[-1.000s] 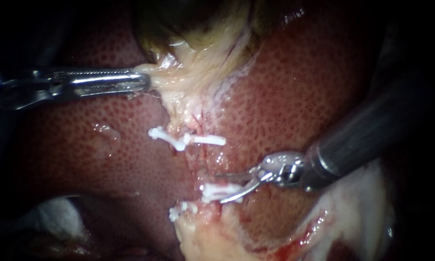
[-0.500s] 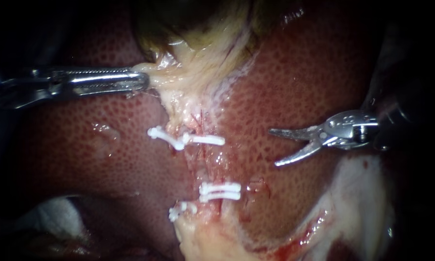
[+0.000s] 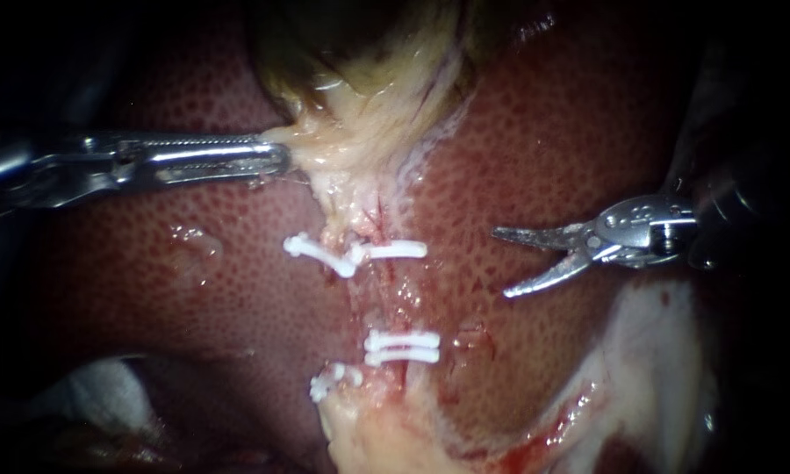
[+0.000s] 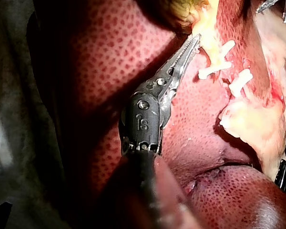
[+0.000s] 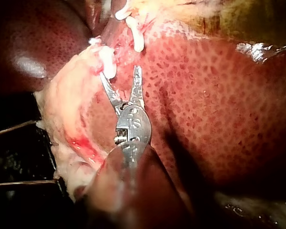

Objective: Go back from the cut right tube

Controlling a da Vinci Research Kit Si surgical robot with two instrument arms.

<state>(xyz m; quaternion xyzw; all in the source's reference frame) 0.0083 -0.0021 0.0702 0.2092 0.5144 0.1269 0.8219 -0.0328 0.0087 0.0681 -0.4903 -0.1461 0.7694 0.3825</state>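
My right instrument [image 3: 500, 263] comes in from the right; its curved blades stand open and hold nothing, over bare liver [image 3: 544, 140] well to the right of the clips. Two white clips [image 3: 401, 347] lie side by side on the right tube [image 3: 386, 294], with another white clip [image 3: 395, 250] above them. My left instrument [image 3: 276, 158] is shut on the pale neck of the gallbladder [image 3: 369, 79]. In the right wrist view the open blades [image 5: 120, 71] stand just short of a clip [image 5: 108, 64]. The left wrist view has the jaws [image 4: 193, 43] closed on yellowish tissue.
A further white clip [image 3: 312, 248] sits left of the upper one, and another [image 3: 332, 382] lies at the lower stump. Pale fatty tissue [image 3: 658, 369] borders the liver at lower right. White gauze [image 3: 96, 395] shows at lower left.
My right instrument drew back from the lower pair of clips, up and to the right, with its blades open. My left instrument and the gallbladder neck shifted slightly right, the upper clips with them.
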